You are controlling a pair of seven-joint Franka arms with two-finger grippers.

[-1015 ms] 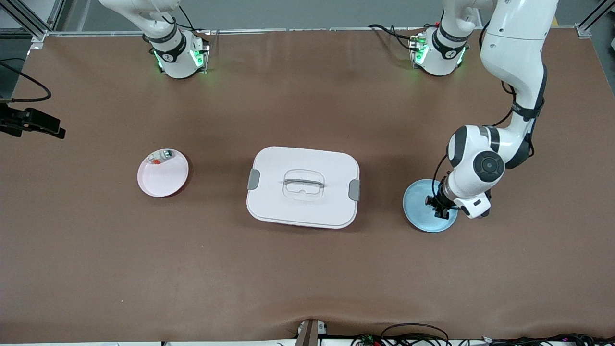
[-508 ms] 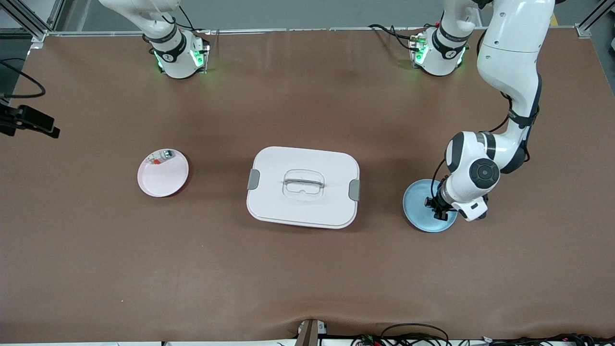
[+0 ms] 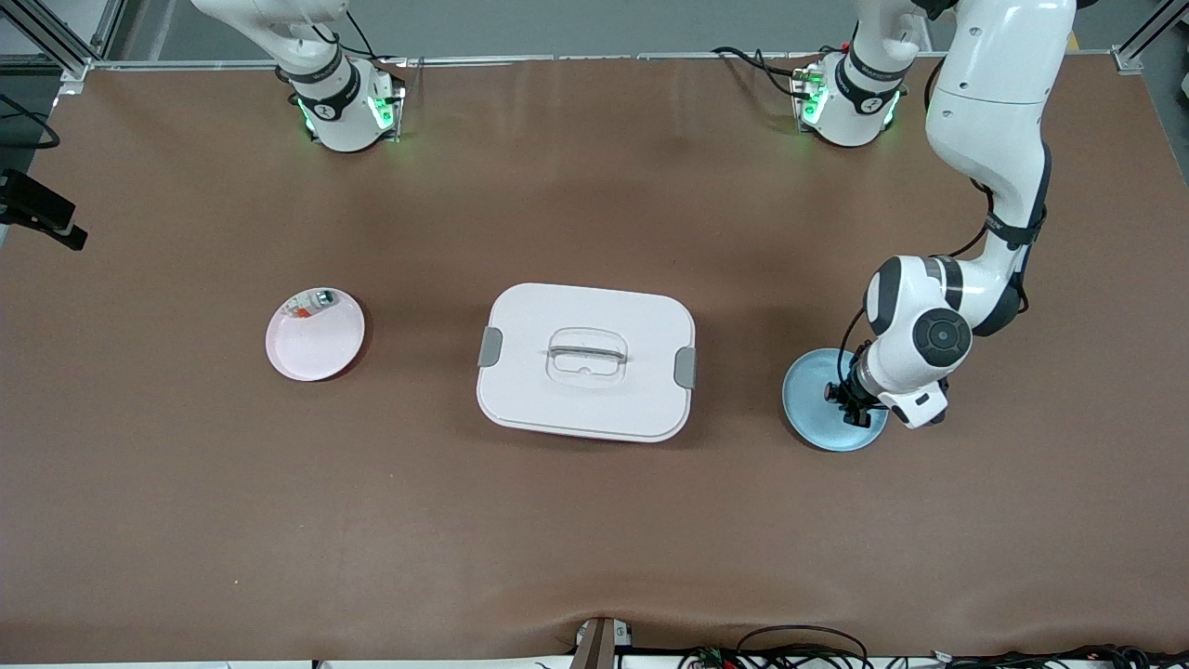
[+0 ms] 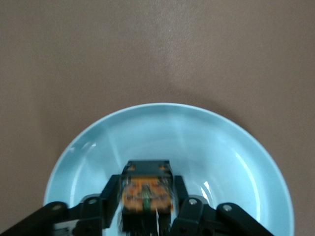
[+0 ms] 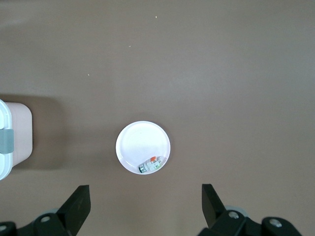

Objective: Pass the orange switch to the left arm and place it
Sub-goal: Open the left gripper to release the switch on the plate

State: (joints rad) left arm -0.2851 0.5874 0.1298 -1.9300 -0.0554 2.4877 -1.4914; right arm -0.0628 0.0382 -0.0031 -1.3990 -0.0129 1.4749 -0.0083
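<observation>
Releasing orange switch [image 4: 147, 194] from left gripper [image 4: 147, 216] over blue plate [image 4: 236, 142]; right gripper [image 5: 145, 209] spread, waiting; handover and box [image 3: 586, 361] detour pending.

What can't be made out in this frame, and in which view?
- Front view: the left hand over the blue plate is covered by its own wrist, so its grip is hidden.
- Left wrist view: the orange switch between the fingers is blurred and cut off by the picture's edge.
- Right wrist view: the box is cut off at the edge.
- Front view: the small piece on the pink plate is too small for detail; the right hand is mostly outside the picture.
</observation>
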